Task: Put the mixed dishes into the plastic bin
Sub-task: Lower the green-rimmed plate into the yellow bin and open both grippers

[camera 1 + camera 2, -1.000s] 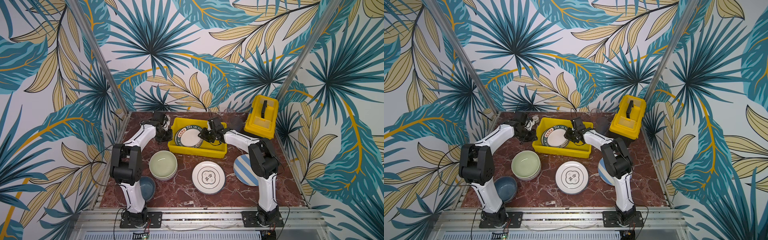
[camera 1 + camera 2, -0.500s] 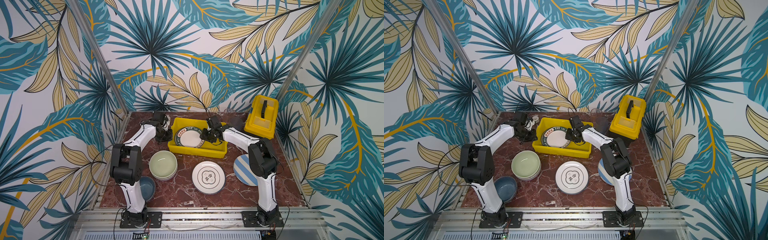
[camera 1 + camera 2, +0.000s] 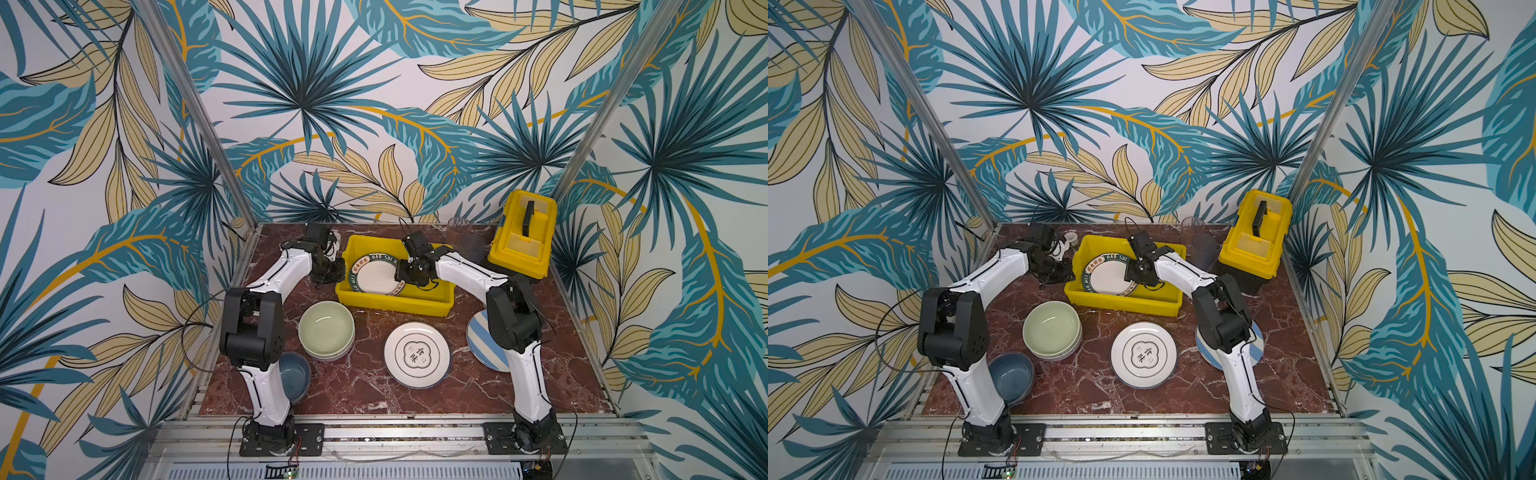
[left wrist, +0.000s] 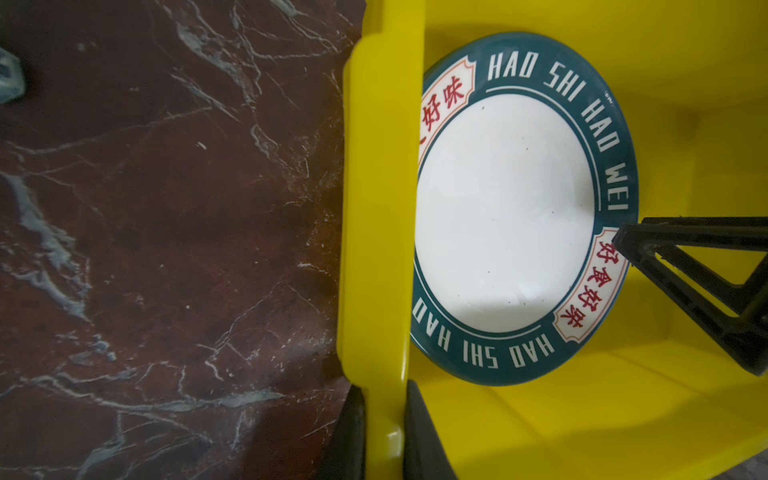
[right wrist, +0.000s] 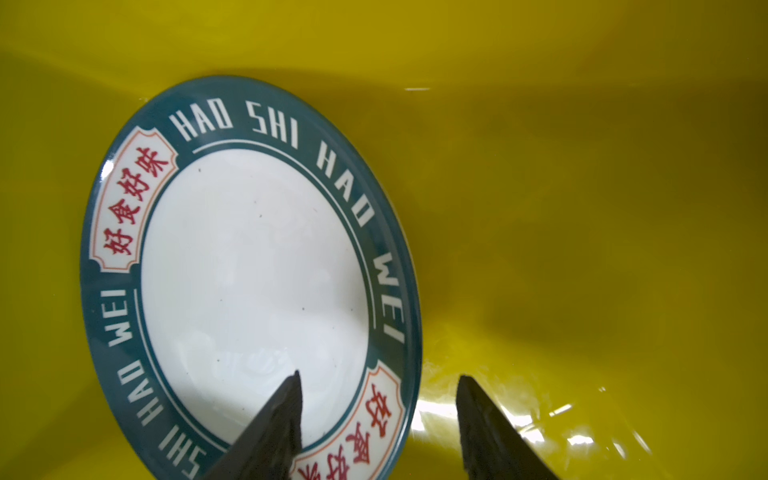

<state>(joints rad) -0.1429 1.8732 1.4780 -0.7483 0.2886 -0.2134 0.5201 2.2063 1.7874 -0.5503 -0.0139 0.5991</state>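
Plate (image 5: 249,270) sits in bin (image 4: 378,208). My right fingers (image 5: 270,432) stand open astride its edge. Left fingers (image 4: 349,436) clamp the bin rim.

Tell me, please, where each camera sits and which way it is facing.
Top views: from high in front, facing down and back over the table; left arm and right arm show whole.
Left wrist: on the left arm, looking down the yellow bin wall; the left gripper pinches its rim.
Right wrist: over the bin, facing the teal-rimmed plate; the right gripper is open astride its edge.
Shared: both wrist views show that plate in the bin.
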